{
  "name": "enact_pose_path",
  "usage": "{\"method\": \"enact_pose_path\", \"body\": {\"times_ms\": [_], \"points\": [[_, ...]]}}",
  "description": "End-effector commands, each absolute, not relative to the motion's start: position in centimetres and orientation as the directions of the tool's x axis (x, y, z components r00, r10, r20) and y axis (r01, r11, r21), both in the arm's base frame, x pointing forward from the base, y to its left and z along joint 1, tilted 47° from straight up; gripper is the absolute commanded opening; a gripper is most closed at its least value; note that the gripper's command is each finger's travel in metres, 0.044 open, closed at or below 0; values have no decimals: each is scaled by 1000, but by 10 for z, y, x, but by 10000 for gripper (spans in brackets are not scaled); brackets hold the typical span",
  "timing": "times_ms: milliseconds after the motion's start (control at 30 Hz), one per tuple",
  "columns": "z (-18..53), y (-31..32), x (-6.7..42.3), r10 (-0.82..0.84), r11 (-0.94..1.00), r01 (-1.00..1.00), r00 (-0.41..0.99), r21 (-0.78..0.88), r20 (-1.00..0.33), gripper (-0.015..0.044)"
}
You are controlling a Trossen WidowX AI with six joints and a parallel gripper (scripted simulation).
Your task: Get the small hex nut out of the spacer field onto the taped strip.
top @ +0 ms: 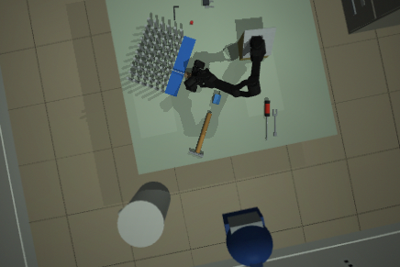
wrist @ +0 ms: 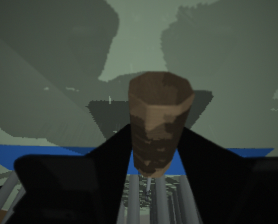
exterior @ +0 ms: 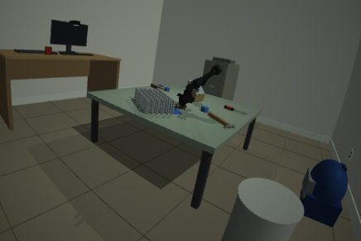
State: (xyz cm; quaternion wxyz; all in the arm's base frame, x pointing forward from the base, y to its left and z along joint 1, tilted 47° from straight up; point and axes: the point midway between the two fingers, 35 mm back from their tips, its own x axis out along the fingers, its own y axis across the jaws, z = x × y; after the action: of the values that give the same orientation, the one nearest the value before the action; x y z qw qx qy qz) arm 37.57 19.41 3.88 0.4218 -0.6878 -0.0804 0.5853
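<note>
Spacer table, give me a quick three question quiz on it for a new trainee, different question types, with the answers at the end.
1. True or false: the gripper is shut on a brown wooden handle.
2. Multiple choice: the blue taped strip lies (A) between the spacers and the gripper, (B) beside the red-handled screwdriver, (C) on the floor.
3. Fill in: the tool with an orange handle lying near the table's front edge is a ____.

Key: 1 true; 2 A; 3 hammer.
</note>
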Motion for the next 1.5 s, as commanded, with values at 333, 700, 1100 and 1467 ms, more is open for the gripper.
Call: {"method": "enact_pose_path", "body": {"times_ms": [333,700,1100,1467], "points": [[42,196,365,602,-631,-386,302,-673,-739,0],[44,198,357,603,-631,-387,302,-673,-739,0],[47,200,349,603,-631,-387,302,-673,-739,0],[49,202,342,603,-631,-387,302,-673,-739,0]]}}
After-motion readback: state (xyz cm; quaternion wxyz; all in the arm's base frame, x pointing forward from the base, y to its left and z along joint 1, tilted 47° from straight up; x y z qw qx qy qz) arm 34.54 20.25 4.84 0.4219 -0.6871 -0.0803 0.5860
